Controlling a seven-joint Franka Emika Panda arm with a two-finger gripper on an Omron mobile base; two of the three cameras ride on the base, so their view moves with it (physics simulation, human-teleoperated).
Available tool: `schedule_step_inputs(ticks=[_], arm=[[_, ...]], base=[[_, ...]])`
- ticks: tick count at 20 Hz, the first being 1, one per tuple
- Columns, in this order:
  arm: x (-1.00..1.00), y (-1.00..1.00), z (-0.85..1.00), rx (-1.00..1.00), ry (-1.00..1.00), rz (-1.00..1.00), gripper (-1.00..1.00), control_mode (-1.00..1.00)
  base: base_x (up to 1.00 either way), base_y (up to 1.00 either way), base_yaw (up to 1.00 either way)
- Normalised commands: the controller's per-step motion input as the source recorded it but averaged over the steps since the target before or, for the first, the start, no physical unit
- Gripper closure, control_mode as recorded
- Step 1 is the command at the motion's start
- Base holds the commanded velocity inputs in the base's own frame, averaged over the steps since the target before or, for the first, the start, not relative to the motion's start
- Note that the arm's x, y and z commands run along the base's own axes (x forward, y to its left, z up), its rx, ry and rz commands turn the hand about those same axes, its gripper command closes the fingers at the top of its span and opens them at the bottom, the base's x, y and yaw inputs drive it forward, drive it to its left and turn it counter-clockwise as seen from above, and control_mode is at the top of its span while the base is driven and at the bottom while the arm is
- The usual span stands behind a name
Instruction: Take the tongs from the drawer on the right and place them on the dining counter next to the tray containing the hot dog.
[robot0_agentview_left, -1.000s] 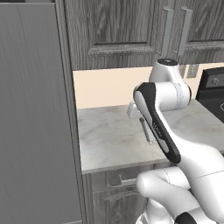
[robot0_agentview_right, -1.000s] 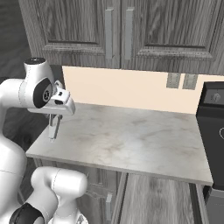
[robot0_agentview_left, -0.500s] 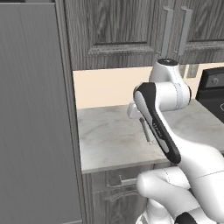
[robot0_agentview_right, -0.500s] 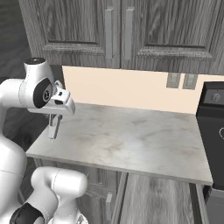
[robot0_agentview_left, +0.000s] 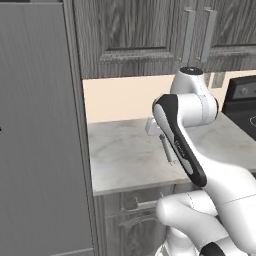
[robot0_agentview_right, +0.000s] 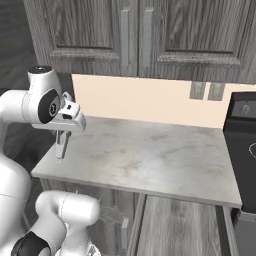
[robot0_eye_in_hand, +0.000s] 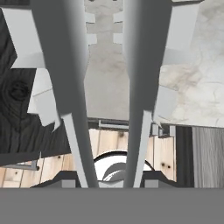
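Observation:
My gripper hangs above the left part of a narrow marble worktop, shut on the tongs. The tongs are slim and silvery-grey, and they point down toward the stone without touching it. In the hand view their two arms run up from my gripper, with the worktop's front edge behind them. A dark wood-grain drawer front with a silvery bar handle sits just under that edge. The dining counter and the tray with the hot dog are out of view.
Dark wood-grain wall cabinets hang over the worktop. A black stove borders it on the right, and a tall grey panel stands at its left end. Two wall outlets sit on the beige backsplash.

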Motion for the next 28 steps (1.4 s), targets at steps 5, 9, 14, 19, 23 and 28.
schedule_step_inputs(ticks=[5,9,14,19,23,28], arm=[[0.00,0.00,0.00,0.00,0.00,0.00,1.00,1.00],[0.00,0.00,0.00,0.00,0.00,0.00,1.00,1.00],[0.00,0.00,0.00,0.00,0.00,0.00,1.00,1.00],[0.00,0.00,0.00,0.00,0.00,0.00,1.00,1.00],[0.00,0.00,0.00,0.00,0.00,0.00,1.00,1.00],[0.00,0.00,0.00,0.00,0.00,0.00,1.00,1.00]], base=[[-0.38,0.00,-0.01],[-0.39,0.00,-0.01],[-0.40,0.00,-0.03],[-0.49,0.00,-0.02],[-0.55,0.00,0.00],[-0.53,0.00,0.00]])
